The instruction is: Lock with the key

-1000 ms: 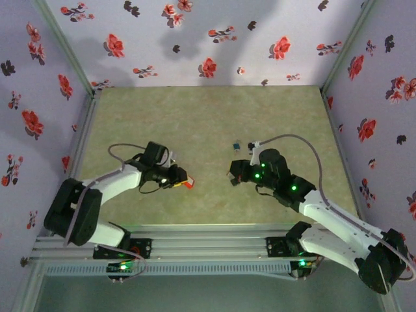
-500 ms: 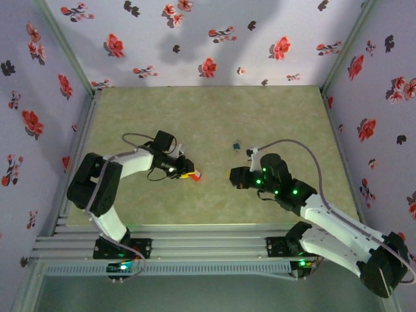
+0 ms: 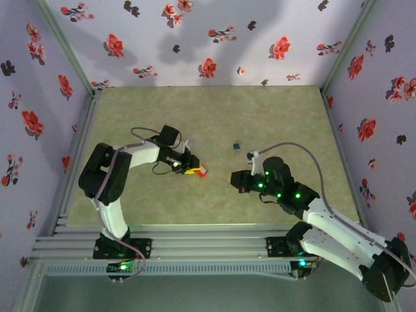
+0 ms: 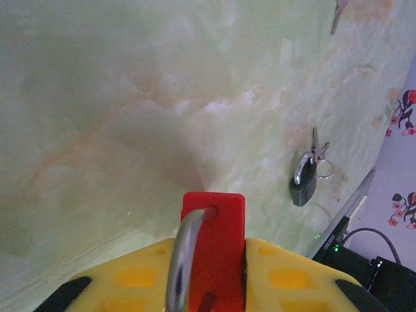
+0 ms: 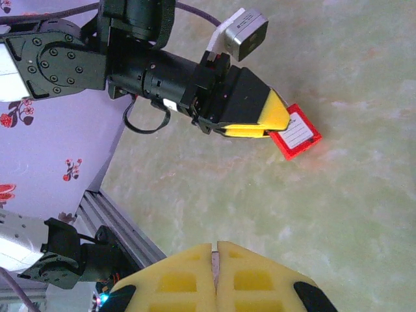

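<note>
**Left claw clamped on red lock; right claw closed**

Yellow pads of the left gripper (image 4: 213,263) pinch narrowly on the lock (image 4: 214,218); its squarish red body juts past the fingertips, and a grey curved shackle runs back between them; the pale label faces the right wrist camera; contact with the table (image 3: 273,117) cannot be told. The right gripper (image 5: 216,250) has its pads pressed together; anything between them is hidden. A dark padlock (image 4: 304,183) with keys (image 4: 318,147) lies apart on the mottled green surface.
</note>
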### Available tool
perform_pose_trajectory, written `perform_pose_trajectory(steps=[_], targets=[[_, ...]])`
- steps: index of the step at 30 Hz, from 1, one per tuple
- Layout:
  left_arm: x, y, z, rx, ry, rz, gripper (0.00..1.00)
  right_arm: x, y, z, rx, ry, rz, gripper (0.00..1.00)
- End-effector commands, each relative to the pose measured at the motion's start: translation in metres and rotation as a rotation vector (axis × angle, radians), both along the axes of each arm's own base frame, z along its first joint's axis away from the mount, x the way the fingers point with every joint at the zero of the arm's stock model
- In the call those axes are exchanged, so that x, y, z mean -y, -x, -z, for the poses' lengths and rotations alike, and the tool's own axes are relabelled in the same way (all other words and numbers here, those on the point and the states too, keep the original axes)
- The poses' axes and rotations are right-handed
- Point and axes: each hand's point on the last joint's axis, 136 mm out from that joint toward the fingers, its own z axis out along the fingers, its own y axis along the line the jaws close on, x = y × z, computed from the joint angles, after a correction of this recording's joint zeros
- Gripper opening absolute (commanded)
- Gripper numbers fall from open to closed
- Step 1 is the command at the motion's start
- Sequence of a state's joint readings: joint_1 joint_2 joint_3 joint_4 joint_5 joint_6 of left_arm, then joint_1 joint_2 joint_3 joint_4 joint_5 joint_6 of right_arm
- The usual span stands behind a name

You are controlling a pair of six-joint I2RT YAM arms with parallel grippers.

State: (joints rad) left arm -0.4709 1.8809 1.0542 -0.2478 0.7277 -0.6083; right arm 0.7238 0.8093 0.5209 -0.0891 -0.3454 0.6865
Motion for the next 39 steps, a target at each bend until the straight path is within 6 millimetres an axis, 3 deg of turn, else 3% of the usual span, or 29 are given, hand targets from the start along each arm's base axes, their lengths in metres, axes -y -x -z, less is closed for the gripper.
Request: perform_pose_trajectory(steps=[1,9,17,21,24,29,32,33,35,36,39], targets=[[-0.031,0.018,0.05,-0.098,-0.193,-0.009,0.29,-0.001,0.009,0.0,0.021,0.0,-0.04,0.0],[-0.032,0.016,0.052,-0.1,-0.21,-0.001,0.4,-0.003,0.012,0.001,0.024,0.002,-0.052,0.0],[-0.032,0.008,0.05,-0.085,-0.23,-0.003,0.44,-0.005,0.015,0.002,0.033,0.016,-0.067,0.0],[-0.032,-0.005,0.042,-0.063,-0.239,-0.016,0.49,-0.002,0.014,0.007,0.024,0.06,-0.056,0.0],[-0.036,-0.015,0.029,-0.035,-0.257,-0.033,0.58,0.002,0.013,0.014,0.007,0.11,-0.05,0.0],[-0.042,-0.029,-0.005,0.04,-0.303,-0.039,0.71,0.006,0.009,0.021,-0.012,0.176,-0.034,0.0],[-0.051,-0.038,-0.041,0.114,-0.358,-0.046,0.81,0.007,0.004,0.022,-0.018,0.221,-0.026,0.0],[-0.053,-0.042,-0.058,0.151,-0.37,-0.054,0.89,0.008,0.001,0.021,-0.018,0.242,-0.018,0.0],[-0.056,-0.049,-0.094,0.229,-0.371,-0.067,0.91,0.008,-0.004,0.021,-0.02,0.285,-0.015,0.0],[-0.058,-0.054,-0.114,0.281,-0.372,-0.076,0.99,0.007,-0.007,0.021,-0.021,0.307,-0.015,0.0],[-0.078,-0.067,-0.166,0.446,-0.445,-0.136,1.0,0.002,-0.015,0.029,-0.039,0.362,-0.026,0.0]])
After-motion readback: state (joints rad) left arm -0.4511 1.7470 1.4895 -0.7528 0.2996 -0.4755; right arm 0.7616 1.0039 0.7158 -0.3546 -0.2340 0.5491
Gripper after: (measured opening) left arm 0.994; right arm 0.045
